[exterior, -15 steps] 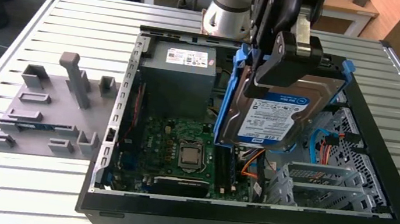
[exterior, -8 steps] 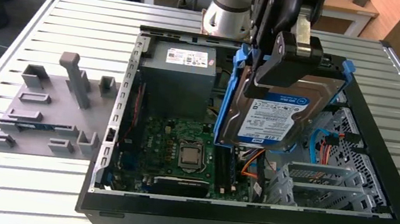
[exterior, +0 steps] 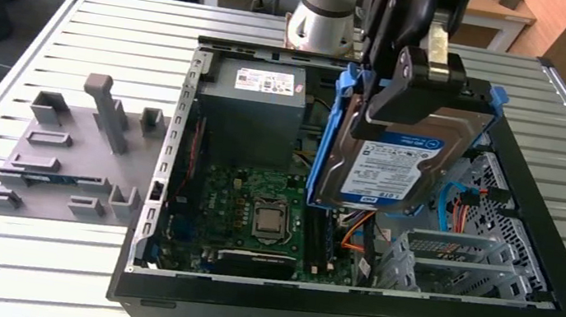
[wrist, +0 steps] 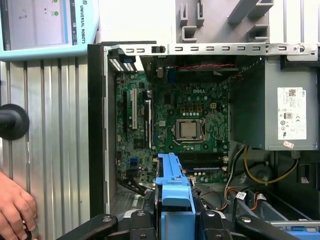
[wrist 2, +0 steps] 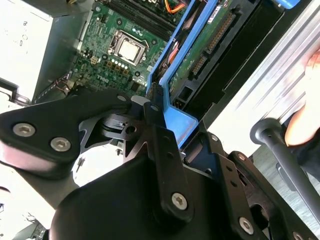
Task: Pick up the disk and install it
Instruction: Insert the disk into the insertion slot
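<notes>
The disk (exterior: 399, 162), a silver drive with a blue-and-white label in a thin blue bracket, hangs tilted on edge above the open computer case (exterior: 184, 153). My gripper (exterior: 422, 91) is shut on the disk's upper end, by the bracket. In the second wrist view the black fingers (wrist 2: 159, 135) clamp the blue bracket (wrist 2: 181, 120), and the green motherboard shows in the case below. The first wrist view shows the bracket's edge (wrist: 173, 182) between the finger bases, over the motherboard.
Inside the case are the grey power-supply box (exterior: 253, 113), the motherboard (exterior: 254, 204), orange cables (exterior: 358, 237) and the metal drive cage (exterior: 470, 247). A grey fixture plate (exterior: 67, 157) lies at the exterior view's left. A person's hand (wrist: 14, 210) rests beside the case.
</notes>
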### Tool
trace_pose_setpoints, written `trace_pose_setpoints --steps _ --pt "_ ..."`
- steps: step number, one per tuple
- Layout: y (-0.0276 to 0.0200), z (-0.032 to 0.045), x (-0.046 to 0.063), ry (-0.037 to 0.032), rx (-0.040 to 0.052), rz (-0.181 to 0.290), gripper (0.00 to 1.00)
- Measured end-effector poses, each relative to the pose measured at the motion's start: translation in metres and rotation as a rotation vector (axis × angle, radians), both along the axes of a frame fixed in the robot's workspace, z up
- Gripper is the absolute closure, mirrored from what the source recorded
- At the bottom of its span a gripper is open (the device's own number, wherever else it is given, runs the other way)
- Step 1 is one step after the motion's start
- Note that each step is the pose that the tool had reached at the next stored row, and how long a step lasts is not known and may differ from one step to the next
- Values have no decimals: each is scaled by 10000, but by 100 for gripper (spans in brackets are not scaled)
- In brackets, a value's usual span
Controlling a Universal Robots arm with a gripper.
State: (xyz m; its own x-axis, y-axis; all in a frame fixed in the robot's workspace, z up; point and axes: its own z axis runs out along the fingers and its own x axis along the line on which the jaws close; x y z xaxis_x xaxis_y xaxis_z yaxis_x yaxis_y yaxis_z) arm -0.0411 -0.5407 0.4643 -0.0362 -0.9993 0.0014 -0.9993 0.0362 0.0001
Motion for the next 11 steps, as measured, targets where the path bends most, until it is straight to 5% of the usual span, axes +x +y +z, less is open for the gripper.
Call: trace_pose_setpoints --steps 11 --pt "-1 -1 64 0 0 0 64"
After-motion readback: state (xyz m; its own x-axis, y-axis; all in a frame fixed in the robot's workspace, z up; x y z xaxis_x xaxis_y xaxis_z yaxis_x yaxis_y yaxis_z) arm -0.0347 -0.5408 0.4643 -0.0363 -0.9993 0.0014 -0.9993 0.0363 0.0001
